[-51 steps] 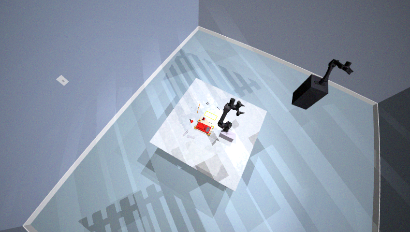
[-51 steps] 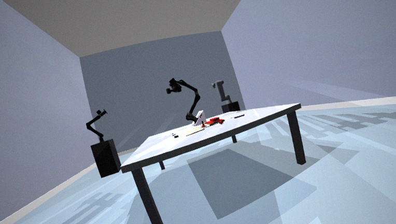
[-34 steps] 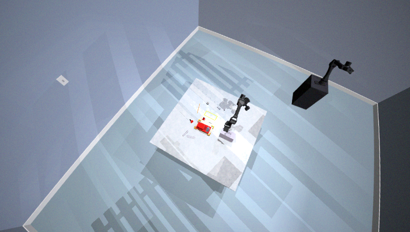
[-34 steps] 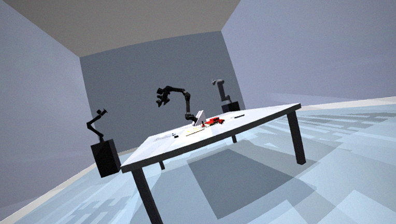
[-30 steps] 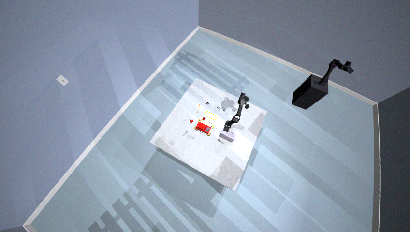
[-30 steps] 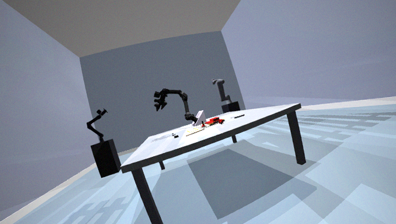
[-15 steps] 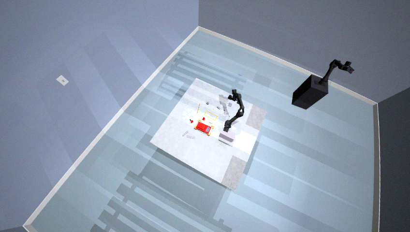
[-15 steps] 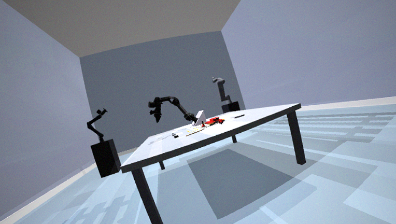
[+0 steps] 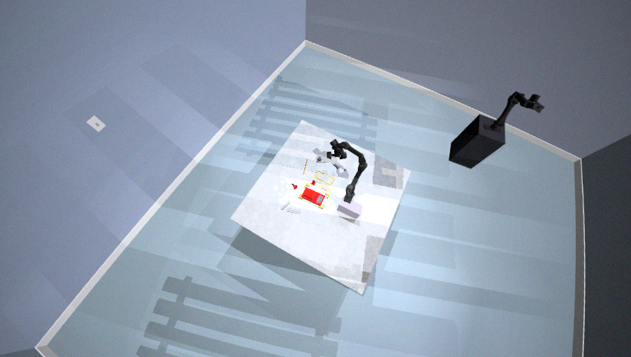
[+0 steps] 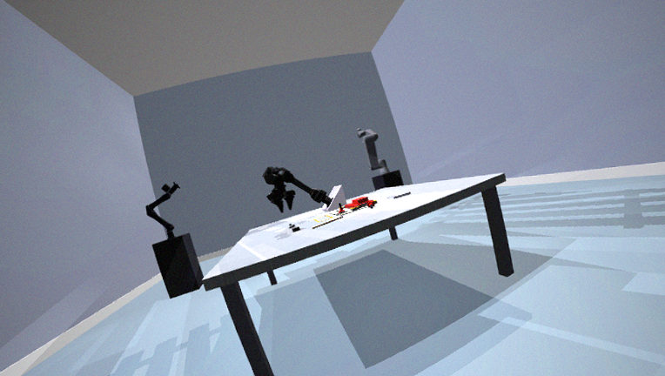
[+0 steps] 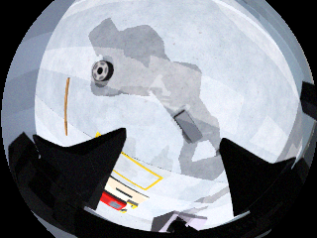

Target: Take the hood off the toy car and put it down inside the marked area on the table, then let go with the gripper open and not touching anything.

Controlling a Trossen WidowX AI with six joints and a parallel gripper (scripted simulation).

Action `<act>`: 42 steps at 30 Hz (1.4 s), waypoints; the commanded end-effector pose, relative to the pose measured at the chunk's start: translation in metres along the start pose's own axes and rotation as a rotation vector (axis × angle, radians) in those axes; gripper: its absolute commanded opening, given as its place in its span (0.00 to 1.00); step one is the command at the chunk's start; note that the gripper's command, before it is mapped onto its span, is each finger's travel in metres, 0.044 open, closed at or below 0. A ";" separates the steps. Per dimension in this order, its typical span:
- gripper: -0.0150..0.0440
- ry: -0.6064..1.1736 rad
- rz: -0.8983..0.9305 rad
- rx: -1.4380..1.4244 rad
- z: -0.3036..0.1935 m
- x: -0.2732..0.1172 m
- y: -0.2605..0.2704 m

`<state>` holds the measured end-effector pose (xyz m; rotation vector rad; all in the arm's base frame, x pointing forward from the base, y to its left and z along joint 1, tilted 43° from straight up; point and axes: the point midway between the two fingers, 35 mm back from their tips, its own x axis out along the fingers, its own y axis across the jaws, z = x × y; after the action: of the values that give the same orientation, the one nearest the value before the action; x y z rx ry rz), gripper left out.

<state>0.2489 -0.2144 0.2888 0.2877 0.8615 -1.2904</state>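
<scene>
The toy car (image 9: 315, 196) (image 10: 361, 205) is red with yellow corners and stands on the table. In the wrist view its red body (image 11: 106, 198) shows only partly beside the left finger. The hood cannot be told apart clearly from the rest of the red body. The marked area (image 9: 325, 174) (image 11: 161, 178) is a yellow outlined rectangle on the table beside the car, with nothing seen inside it. My gripper (image 9: 336, 155) (image 10: 285, 210) (image 11: 176, 138) is open and empty, pointing down well above the table, beyond the marked area from the car.
A wheel (image 9: 319, 158) (image 11: 101, 70) and a grey block (image 11: 188, 125) lie below the gripper. A thin orange stick (image 9: 305, 166) (image 11: 67, 106) lies beyond the marked area. Small red pieces (image 9: 294, 186) and pale bars (image 9: 293, 210) lie around the car. A lilac block (image 9: 350, 209) stands at my arm's base.
</scene>
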 end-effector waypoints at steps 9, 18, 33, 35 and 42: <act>1.00 0.099 0.109 -0.388 -0.081 0.004 0.137; 1.00 0.158 0.133 -0.695 -0.173 -0.006 0.208; 1.00 0.112 0.006 -1.087 -0.337 -0.014 0.265; 1.00 0.112 0.006 -1.087 -0.337 -0.013 0.265; 1.00 0.112 0.006 -1.087 -0.337 -0.007 0.265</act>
<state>0.3589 0.0837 0.0008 -0.4956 1.5172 -0.6499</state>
